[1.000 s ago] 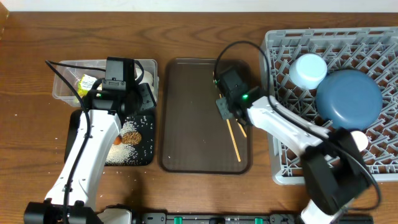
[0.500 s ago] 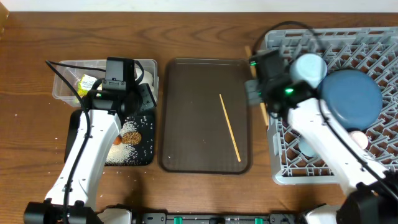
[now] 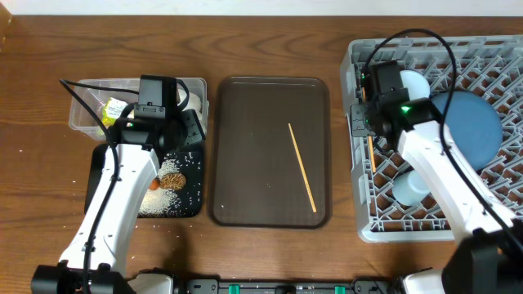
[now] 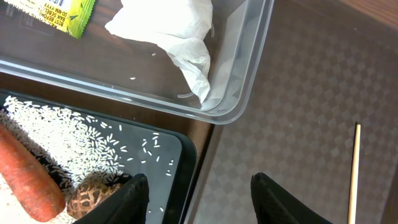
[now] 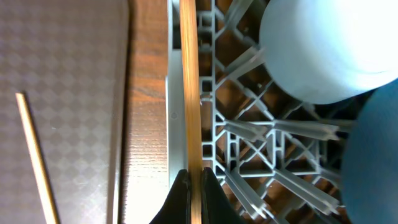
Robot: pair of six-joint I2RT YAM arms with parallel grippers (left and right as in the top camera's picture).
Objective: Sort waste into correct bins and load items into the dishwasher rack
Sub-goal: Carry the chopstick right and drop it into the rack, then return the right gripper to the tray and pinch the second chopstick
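My right gripper (image 5: 194, 186) is shut on a wooden chopstick (image 5: 189, 93), held along the left edge of the grey dishwasher rack (image 3: 490, 57). The other chopstick (image 3: 301, 167) lies on the brown serving tray (image 3: 245, 122). A blue plate (image 3: 470, 126) and a light-blue cup (image 3: 413, 82) sit in the rack. My left gripper (image 4: 199, 186) hangs open and empty over the corner of the black tray (image 4: 180, 162), which holds rice (image 4: 62, 137), a carrot (image 4: 25, 186) and a brown mushroom cap (image 4: 93, 199). The clear tub (image 4: 249, 74) holds a napkin (image 4: 174, 31) and a wrapper (image 4: 62, 12).
A pale rounded dish (image 3: 409, 186) shows in the rack under my right arm. Black cables loop over the tub's left side and above the rack. Wooden table surrounds the trays.
My right arm has carried one chopstick from the brown tray rightward to the rack's left edge. The other chopstick stayed on the tray. The left arm has not moved.
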